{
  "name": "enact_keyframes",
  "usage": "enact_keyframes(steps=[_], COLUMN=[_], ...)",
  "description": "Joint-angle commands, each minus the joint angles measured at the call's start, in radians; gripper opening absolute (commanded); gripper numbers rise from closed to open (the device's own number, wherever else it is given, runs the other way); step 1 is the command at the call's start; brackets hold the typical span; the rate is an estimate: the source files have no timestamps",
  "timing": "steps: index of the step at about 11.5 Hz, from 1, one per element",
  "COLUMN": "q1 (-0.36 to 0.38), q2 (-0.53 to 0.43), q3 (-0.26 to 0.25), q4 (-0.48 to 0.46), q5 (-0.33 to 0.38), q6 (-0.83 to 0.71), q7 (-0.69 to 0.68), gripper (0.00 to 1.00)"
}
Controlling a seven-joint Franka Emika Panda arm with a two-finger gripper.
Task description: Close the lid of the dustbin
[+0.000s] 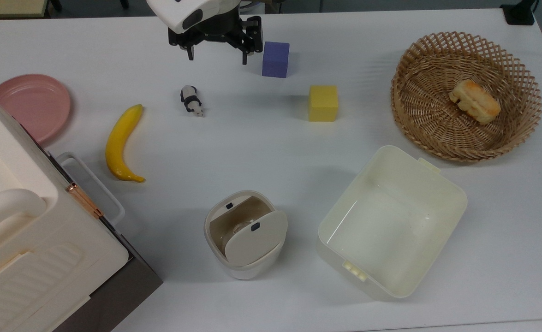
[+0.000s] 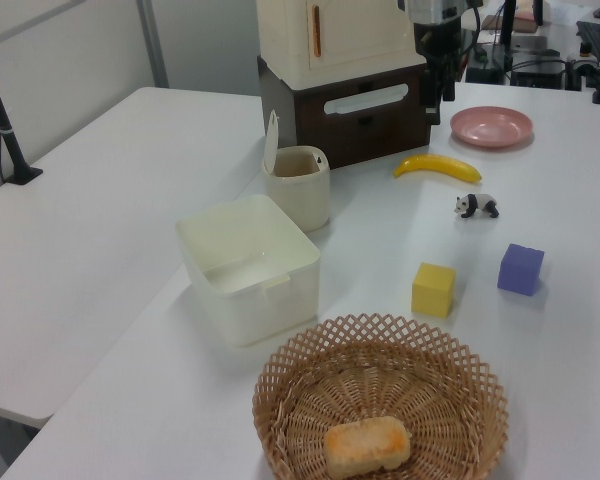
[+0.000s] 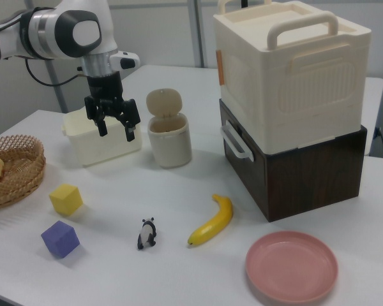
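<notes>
The dustbin (image 1: 245, 265) (image 2: 300, 195) (image 3: 170, 143) is a small off-white bin standing near the table's front edge in the top view. Its beige lid (image 1: 256, 237) (image 2: 271, 140) (image 3: 164, 102) stands raised on its hinge, a small dark button on its face, and the brownish inside shows. My gripper (image 1: 217, 56) (image 2: 438, 100) (image 3: 115, 132) hangs open and empty in the air, well apart from the bin. It is at the top view's upper middle, next to the purple cube, and just left of the bin in the right view.
A banana (image 1: 121, 143), a toy panda (image 1: 191, 100), a purple cube (image 1: 276, 59) and a yellow cube (image 1: 323, 103) lie on the table. A wicker basket (image 1: 441, 138) holds bread. A cream tub (image 1: 390, 276) stands beside the bin. A big cream box (image 1: 26, 240) and pink plate (image 1: 33, 103) stand at the top view's left.
</notes>
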Motion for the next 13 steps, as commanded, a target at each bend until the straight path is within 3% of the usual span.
enact_keyframes(steps=[1,13], q1=[0.007,0.006], q2=[-0.016,-0.016], q3=[-0.008,-0.008], q4=[-0.015,-0.014], q5=[0.011,0.011], q6=[-0.012,-0.03], q7=[-0.005,-0.005], gripper=[1.0,1.0])
